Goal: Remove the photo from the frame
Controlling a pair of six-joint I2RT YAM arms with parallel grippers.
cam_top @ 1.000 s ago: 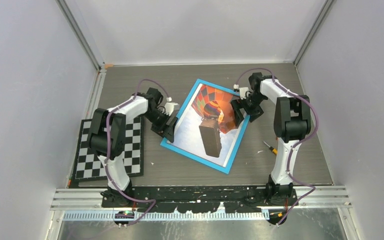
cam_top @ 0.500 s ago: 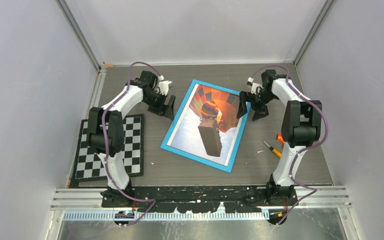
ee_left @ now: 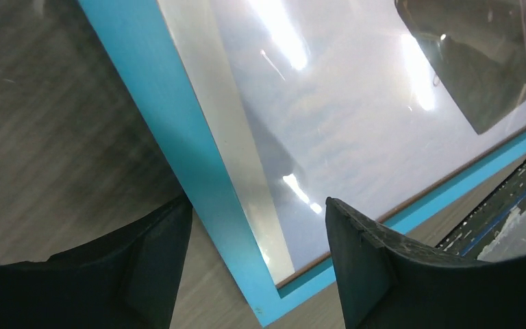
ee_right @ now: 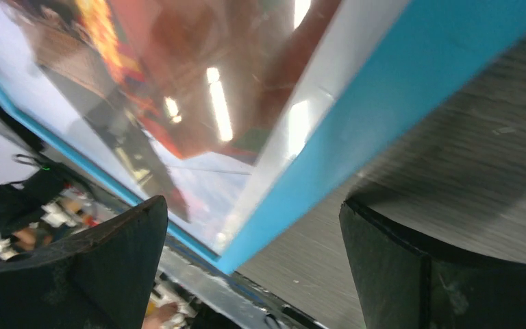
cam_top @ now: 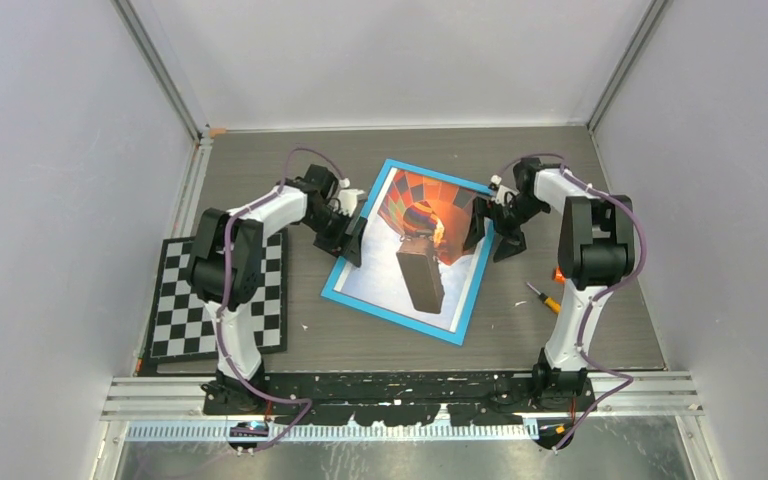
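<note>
The frame lies face up in the middle of the table, blue border showing. The photo of the hot-air balloon is inside it, behind glare. My left gripper is open and straddles the frame's left edge. In the left wrist view the blue border and the photo run between the open gripper. My right gripper is open at the frame's right edge. In the right wrist view the border and the photo lie between the open gripper.
A black-and-white checkerboard lies at the left by the left arm. An orange-handled screwdriver lies on the table right of the frame. Grey walls close in the table on three sides.
Both grippers drew back from the frame toward the far side half a second ago, then came back in to its left and right edges. The frame has barely shifted.
</note>
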